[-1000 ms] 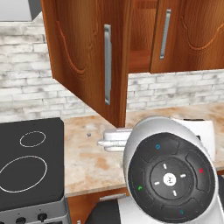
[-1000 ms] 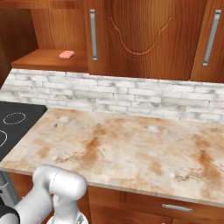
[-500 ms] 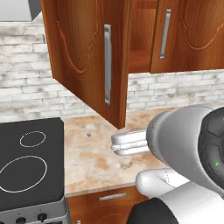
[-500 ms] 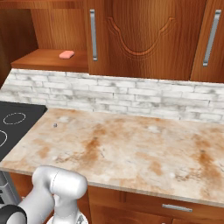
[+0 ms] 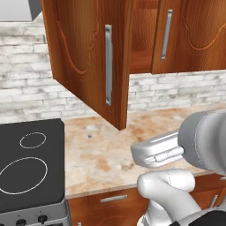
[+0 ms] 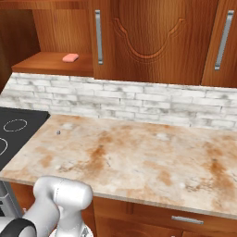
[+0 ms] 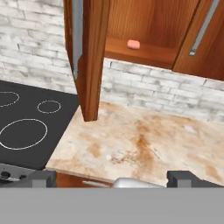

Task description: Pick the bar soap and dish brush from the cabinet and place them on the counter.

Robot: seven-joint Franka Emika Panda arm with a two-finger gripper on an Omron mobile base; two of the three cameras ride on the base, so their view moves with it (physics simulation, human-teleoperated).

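The pink bar soap point(image 6: 70, 57) lies flat on the wooden shelf of the open cabinet point(image 6: 46, 65), left of a shut door. In the hand view the bar soap point(image 7: 133, 44) sits far ahead on that shelf point(image 7: 144, 54), behind the swung-open door point(image 7: 89, 57). My gripper point(image 7: 113, 178) is open, its fingertips point(image 7: 43, 178) wide apart with nothing between them, high above the counter. The blotchy tan counter point(image 6: 139, 152) lies below the cabinet point(image 5: 88, 57). The dish brush is out of view.
A black stovetop point(image 5: 26, 167) with white rings adjoins the counter point(image 5: 101, 154) on the left. The open cabinet door juts out over the counter point(image 7: 144, 140) near the stovetop point(image 7: 26, 122). My arm's white links point(image 5: 167, 190) crowd the lower right of the left base view.
My arm has swung right and turned in the left base view; its round dark-faced wrist has left the centre. The soap has stayed on the shelf and the jaws have stayed wide.
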